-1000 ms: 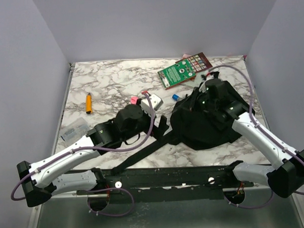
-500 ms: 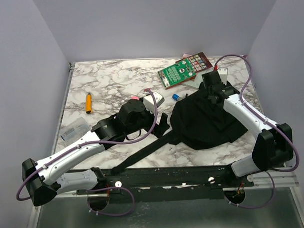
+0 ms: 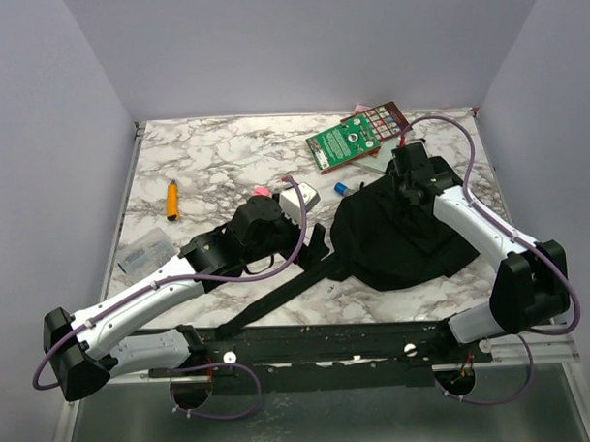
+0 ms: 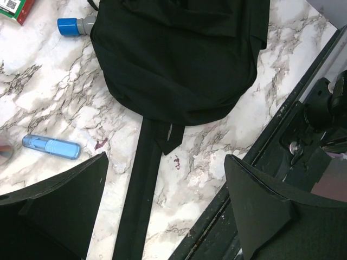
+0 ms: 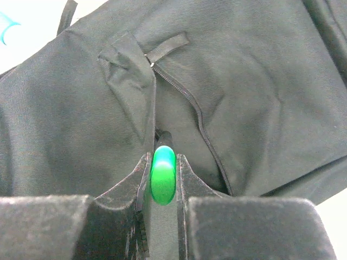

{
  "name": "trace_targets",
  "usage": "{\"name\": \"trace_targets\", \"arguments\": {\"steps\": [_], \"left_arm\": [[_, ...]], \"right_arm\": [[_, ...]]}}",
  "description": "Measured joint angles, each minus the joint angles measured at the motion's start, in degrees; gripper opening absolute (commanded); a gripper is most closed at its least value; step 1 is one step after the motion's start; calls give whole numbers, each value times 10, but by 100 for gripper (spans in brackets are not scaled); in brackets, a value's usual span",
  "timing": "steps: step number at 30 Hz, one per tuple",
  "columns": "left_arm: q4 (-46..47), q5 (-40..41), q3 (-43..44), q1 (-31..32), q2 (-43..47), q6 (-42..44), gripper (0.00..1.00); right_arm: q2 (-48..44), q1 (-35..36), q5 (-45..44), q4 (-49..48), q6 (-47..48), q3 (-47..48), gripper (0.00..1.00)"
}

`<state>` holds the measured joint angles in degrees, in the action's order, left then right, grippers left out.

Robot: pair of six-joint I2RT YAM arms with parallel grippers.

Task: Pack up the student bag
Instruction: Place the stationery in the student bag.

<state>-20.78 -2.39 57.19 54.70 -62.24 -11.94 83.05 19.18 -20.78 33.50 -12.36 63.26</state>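
Black fabric fills the right-centre of the top view: the bag [image 3: 397, 239] lies slumped on the marble table [image 3: 215, 151], its right side close to the table's right edge. One long strap [image 3: 278, 299] runs from it down-left to the dark rail [image 3: 309, 342] along the near edge.

The right gripper [image 3: 407, 182] sits over the bag's upper edge. In its wrist view the gripper [image 5: 162, 162] is narrowed on a small green rounded thing [image 5: 163, 179], pinched between the fingers just above the cloth. I cannot tell what that thing is. A zip [image 5: 190, 105] runs diagonally from upper left to lower right, beside a folded flap [image 5: 127, 81].

The left gripper [image 3: 313, 240] stands wide and holds nothing. It is left of the bag, above the strap. In its wrist view the fingers [image 4: 76, 189] frame the strap [image 4: 143, 179] and the bag's rounded lower edge [image 4: 179, 59].

A green book [image 3: 348, 140] lies near the far edge, just above the bag. A blue-capped tube [image 3: 340, 188] lies beside the bag's upper left corner. An orange marker [image 3: 172, 198] lies at the left, and bare marble spreads from it across the upper left of the frame.
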Motion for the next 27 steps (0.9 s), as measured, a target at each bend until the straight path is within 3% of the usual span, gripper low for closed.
{"name": "trace_targets", "arguments": {"steps": [8, 22, 27], "left_arm": [[1, 0, 0, 0, 0, 0, 90], [3, -19, 0, 0, -1, -7, 90], [4, -21, -1, 0, 3, -9, 90]], "right_arm": [[26, 21, -1, -19, 9, -7, 1], [139, 120, -294, -92, 37, -19, 1], [201, 123, -396, -97, 34, -14, 1]]}}
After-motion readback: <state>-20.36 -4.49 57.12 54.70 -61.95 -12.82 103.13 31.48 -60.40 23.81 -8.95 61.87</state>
